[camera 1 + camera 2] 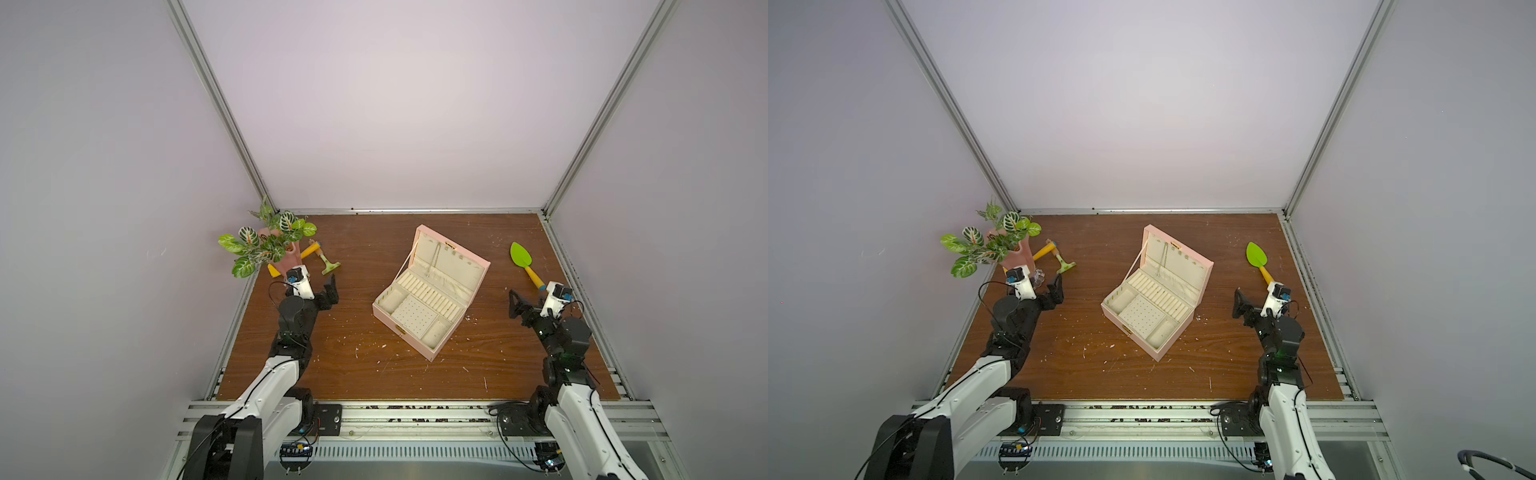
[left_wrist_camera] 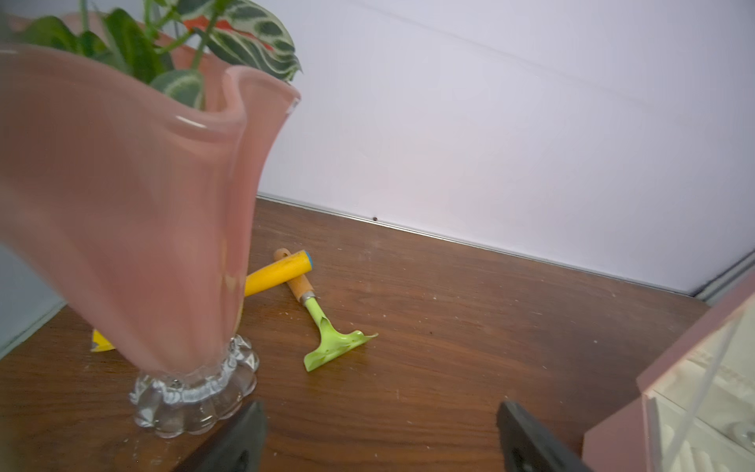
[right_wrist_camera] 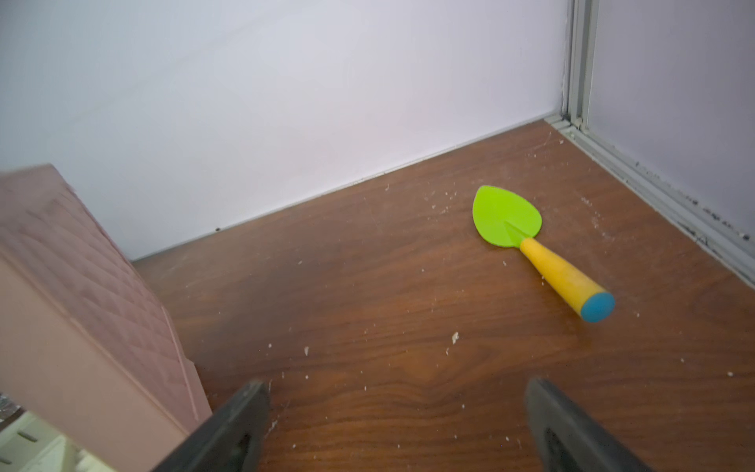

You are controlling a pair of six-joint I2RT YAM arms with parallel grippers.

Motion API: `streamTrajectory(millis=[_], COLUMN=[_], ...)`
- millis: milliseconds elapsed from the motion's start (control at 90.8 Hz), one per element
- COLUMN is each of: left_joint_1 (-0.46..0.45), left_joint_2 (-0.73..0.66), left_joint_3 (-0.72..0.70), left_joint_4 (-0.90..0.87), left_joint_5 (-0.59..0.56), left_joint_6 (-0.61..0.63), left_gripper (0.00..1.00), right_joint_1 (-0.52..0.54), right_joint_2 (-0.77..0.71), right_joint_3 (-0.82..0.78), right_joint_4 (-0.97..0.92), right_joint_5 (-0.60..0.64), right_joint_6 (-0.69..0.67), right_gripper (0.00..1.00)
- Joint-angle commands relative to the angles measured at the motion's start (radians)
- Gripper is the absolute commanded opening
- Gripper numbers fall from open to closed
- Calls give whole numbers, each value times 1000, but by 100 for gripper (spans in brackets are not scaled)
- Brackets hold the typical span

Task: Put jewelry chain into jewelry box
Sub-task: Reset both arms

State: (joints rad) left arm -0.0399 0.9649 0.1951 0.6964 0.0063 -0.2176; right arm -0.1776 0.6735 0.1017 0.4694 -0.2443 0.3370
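Observation:
The pale pink jewelry box (image 1: 415, 318) (image 1: 1142, 318) stands open at mid-table, its lid tilted back. The thin silvery jewelry chain (image 1: 434, 258) (image 1: 1164, 258) hangs down the cream lining inside the lid, above the ring rolls. My left gripper (image 1: 331, 286) (image 2: 380, 408) is open and holds nothing, over bare wood left of the box (image 2: 674, 367). My right gripper (image 1: 514, 303) (image 3: 396, 386) is open with nothing in it, over bare wood right of the box (image 3: 81, 306). Neither gripper touches the box or the chain.
A pink vase (image 2: 122, 224) with a leafy plant (image 1: 266, 243) stands at the back left, close to my left gripper. A green rake (image 2: 331, 343) and a yellow-handled tool (image 2: 278, 271) lie beside it. A green trowel (image 3: 531, 241) lies back right. White flecks dot the wood.

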Motion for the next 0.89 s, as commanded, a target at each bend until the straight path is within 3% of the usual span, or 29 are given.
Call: streamTrajectory(millis=[0,242,374,462,539,716,837,881], left_joint_1=[13,13,14,21,22,23,24,24], left_joint_2=[57,327,369,460,571,565,569,569], left_joint_3=[-24,3,11,-36,-33,6,25,24], left_joint_4=[143,323,379,570,683,595,562,561], left_joint_5=[-86,-146,-149,-109,0,-9,-62,-63], left_joint_6=[41,78,151,187,239,224,203,202], left_gripper=[99,98,98,98,98,98,98,98], right_joint_1=[2,77,165,180,181,191,206,207], right_joint_2=[74,271,323,388,476,696,867,860], right_joint_3=[15,-12,-43,-41,-34,-11,44,85], right_joint_4=[204,439,544,589,661,922,990,899], right_joint_5=[30,102,190,214,218,184,135,164], right_joint_6=[-42,-174,-281,-314,-314,-366,-397,-393], right_gripper=[99,99,99,99,99,99,99,100])
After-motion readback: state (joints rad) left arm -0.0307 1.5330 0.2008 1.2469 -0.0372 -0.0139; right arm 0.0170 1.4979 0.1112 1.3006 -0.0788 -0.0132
